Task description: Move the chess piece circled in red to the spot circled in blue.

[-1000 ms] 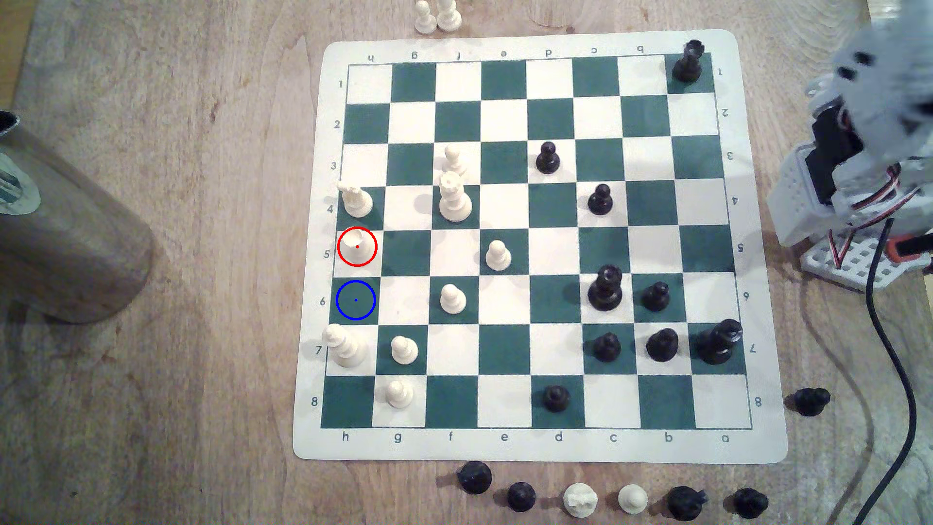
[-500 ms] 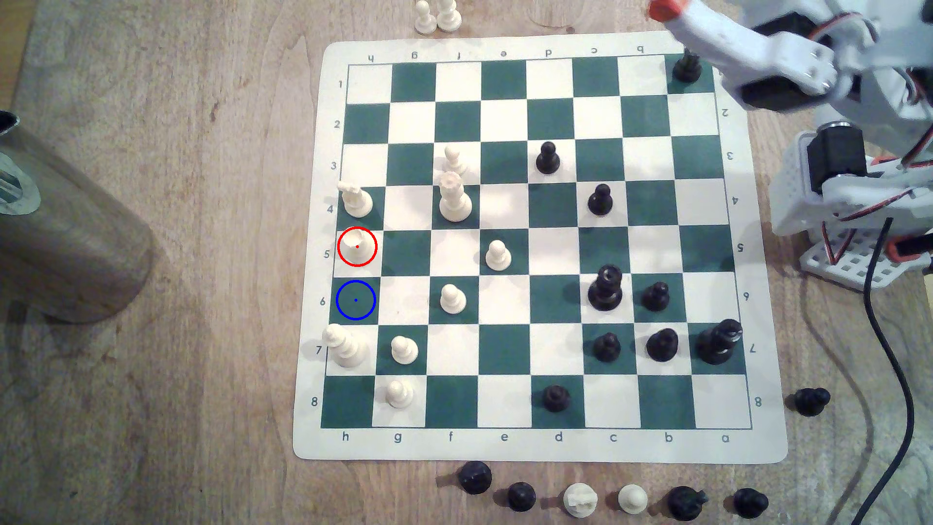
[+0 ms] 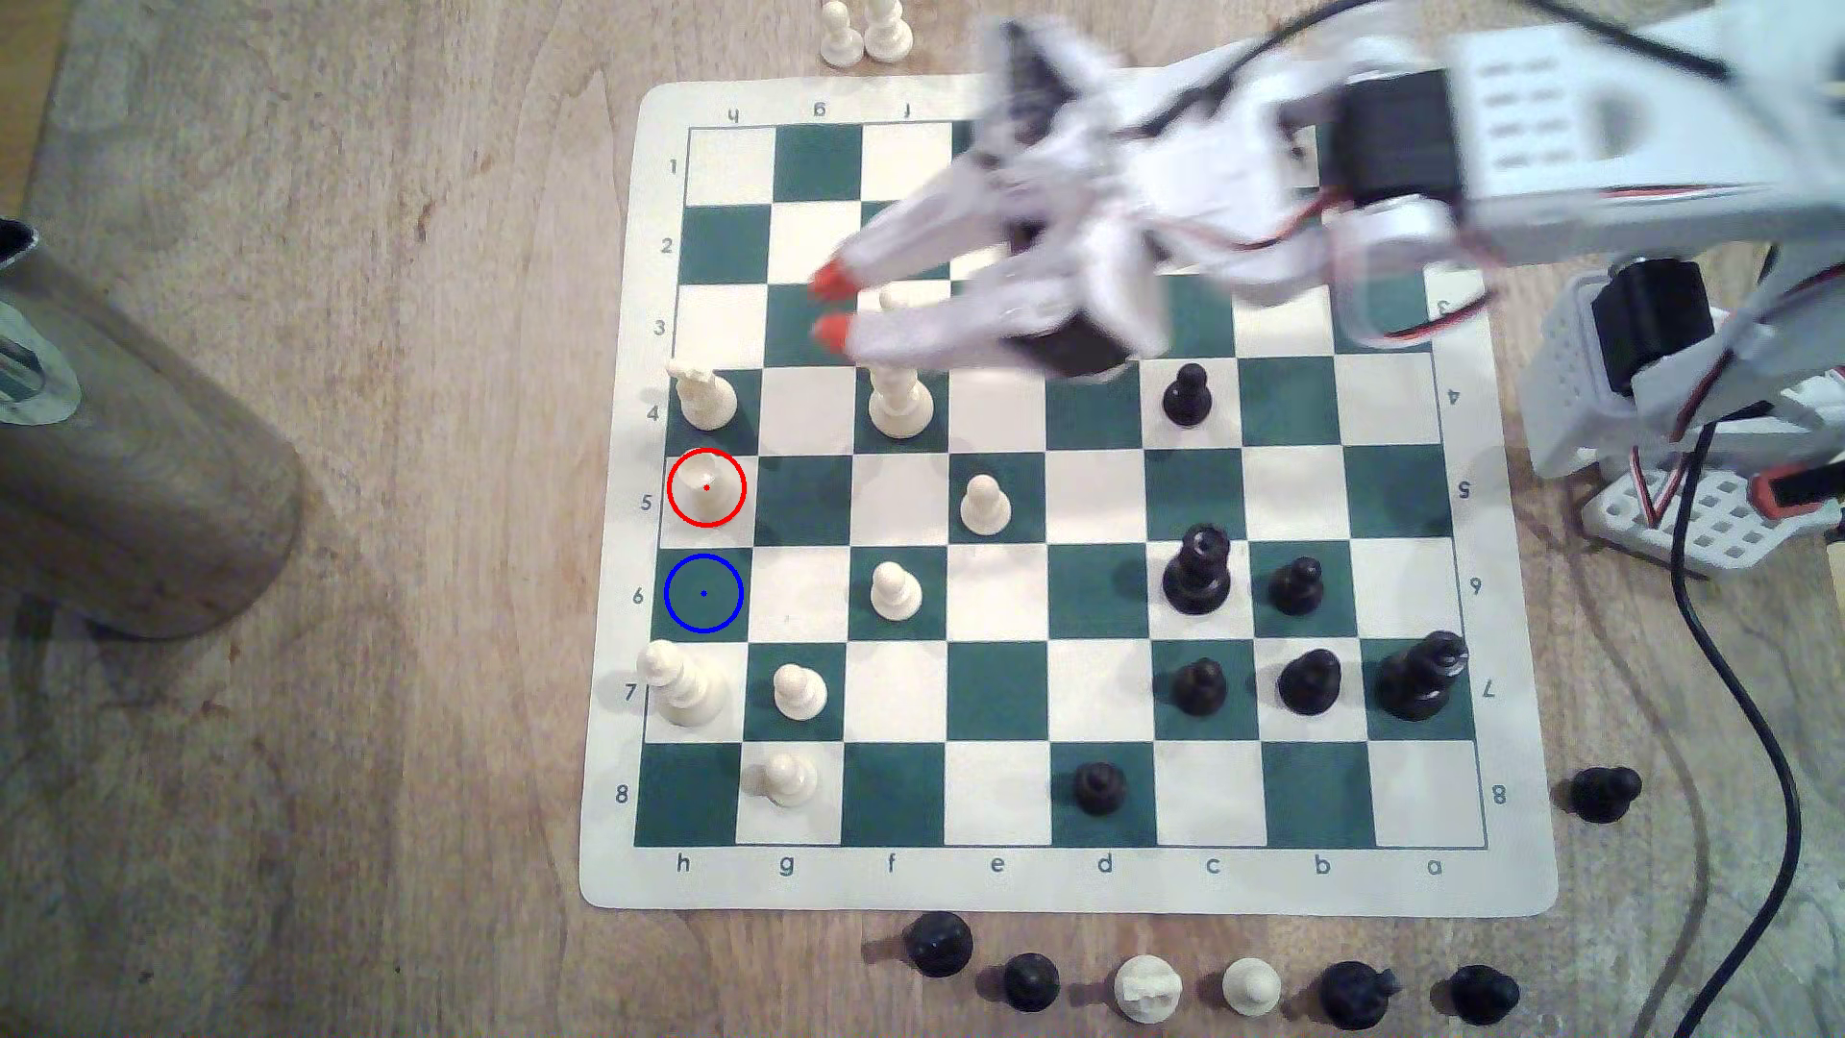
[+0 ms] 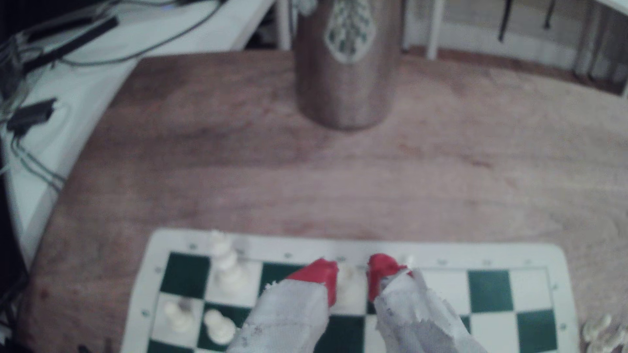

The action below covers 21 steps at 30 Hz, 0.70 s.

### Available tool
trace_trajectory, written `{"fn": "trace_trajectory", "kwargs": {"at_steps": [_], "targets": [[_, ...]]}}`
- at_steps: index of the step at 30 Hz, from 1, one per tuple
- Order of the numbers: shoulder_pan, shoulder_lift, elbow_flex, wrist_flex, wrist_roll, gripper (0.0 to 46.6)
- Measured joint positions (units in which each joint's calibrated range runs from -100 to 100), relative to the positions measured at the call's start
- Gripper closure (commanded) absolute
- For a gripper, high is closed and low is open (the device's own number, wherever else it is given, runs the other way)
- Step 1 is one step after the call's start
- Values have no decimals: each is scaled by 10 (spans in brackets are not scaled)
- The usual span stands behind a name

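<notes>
Your claw point(image 3: 831, 304) hangs over the third rank, red-tipped fingers point(image 3: 825, 279) parted narrowly and holding nothing. The cream piece ringed in red point(image 3: 706, 489) stands upright on its white edge square, well clear of you. Its target, the blue-ringed green square point(image 3: 703, 594), lies bare right beside it. The notched-crown piece point(image 3: 705, 394) crowds the other side, so I'd come in high.

White printed-plastic arm point(image 3: 1557, 110), black servo blocks at joints, red-white-black wires looped along links. Fingers point(image 3: 834, 329) long, white, tapered, red-orange tips, rough frayed white wrap. Perforated white base point(image 3: 1687, 519), black cable.
</notes>
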Motion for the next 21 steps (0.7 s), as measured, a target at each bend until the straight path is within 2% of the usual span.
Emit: {"fn": "trace_trajectory", "kwargs": {"at_steps": [6,8,11,12,16,21], "targets": [[27,163,-165,96,-44,335],[30,253,-289,192,-66,326],[29,316,-384,246,-86,291],[28,348,-431,263,-101,284],[28,433,-541,281,-133,281],[12,500,-582,275,-150,282]]}}
